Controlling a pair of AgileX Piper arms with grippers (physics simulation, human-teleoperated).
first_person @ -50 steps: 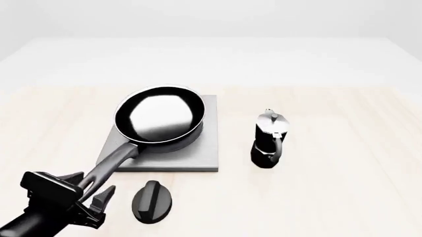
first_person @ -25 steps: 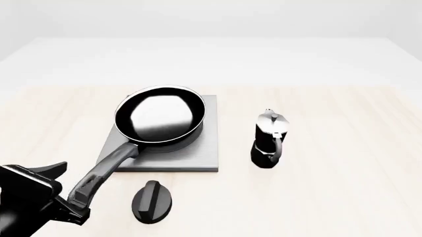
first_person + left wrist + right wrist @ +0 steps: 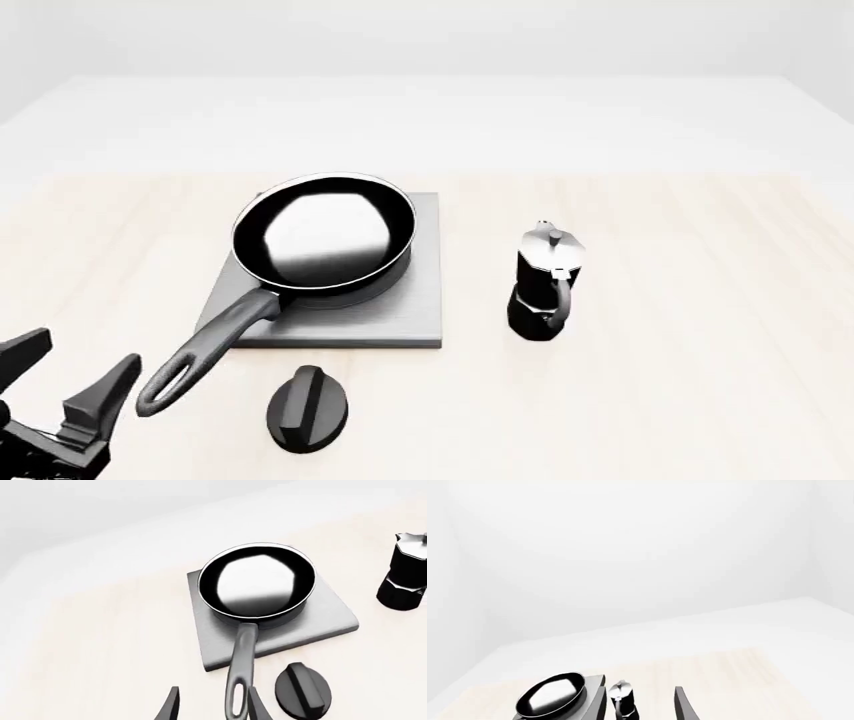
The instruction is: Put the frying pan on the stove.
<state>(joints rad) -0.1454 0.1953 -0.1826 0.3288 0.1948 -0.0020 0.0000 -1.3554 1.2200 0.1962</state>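
Your left gripper (image 3: 60,385) sits at the near left corner of the table (image 3: 694,400), its two fingers spread apart with nothing between them. In the front view it is just left of the pan's handle end and clear of it; in the left wrist view the finger tips (image 3: 171,707) flank the loop end of the handle without clamping it.

Next to the right, the frying pan (image 3: 324,240) rests on the stove (image 3: 387,320), its bowl over the far part of the slab and overhanging the far left edge a little. The glossy inside holds nothing but a bright reflection. The long handle runs toward the near left, past the stove's edge and above the table.

Just near the stove's near edge lies a small black oval knob (image 3: 308,407), flat on the table and apart from the handle.

Further right stands a black-and-silver moka pot (image 3: 545,282), upright, lid shut, near the stove but not touching it.

Your right gripper (image 3: 640,705) shows only in its own wrist view, fingers apart and holding nothing.
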